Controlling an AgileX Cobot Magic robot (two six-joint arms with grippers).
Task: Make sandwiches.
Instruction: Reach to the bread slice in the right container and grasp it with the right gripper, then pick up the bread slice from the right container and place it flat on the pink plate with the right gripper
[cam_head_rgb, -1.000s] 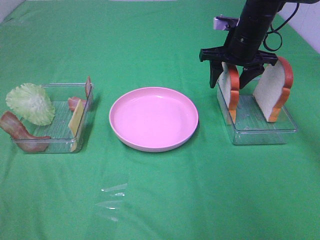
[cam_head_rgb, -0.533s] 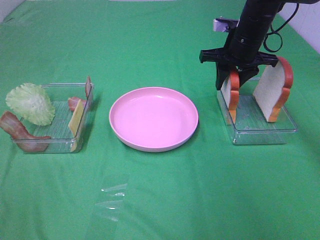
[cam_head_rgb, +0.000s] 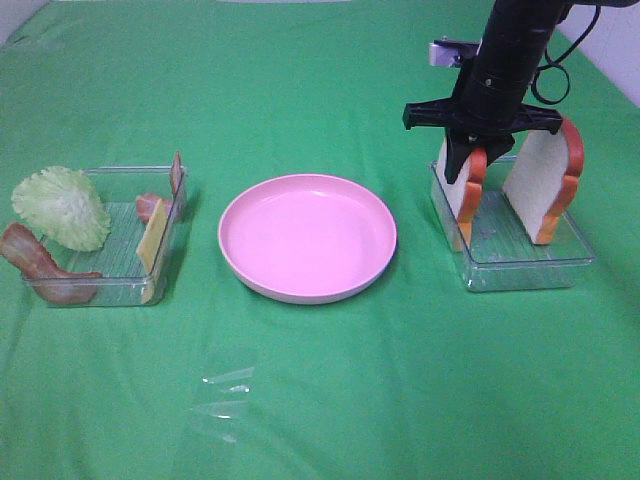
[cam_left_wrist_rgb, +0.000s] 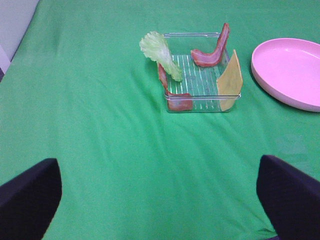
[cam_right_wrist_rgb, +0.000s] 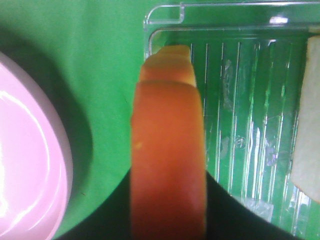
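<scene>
Right gripper (cam_head_rgb: 472, 160) is clamped on the smooth, orange-crusted bread slice (cam_head_rgb: 463, 195), which stands upright in the ribbed clear plastic tray (cam_head_rgb: 520, 262). Left gripper (cam_left_wrist_rgb: 160, 197) hangs with its jaws spread wide over the green cloth (cam_left_wrist_rgb: 100, 150).

Lab-style robot bench: green cloth (cam_head_rgb: 300, 400), toy food (cam_head_rgb: 60, 205) in clear trays (cam_head_rgb: 95, 293), robot arm (cam_head_rgb: 505, 60).

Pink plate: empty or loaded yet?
Empty. The pink plate is bare pink right across; the nearest bread slice stands in its clear tray.
</scene>
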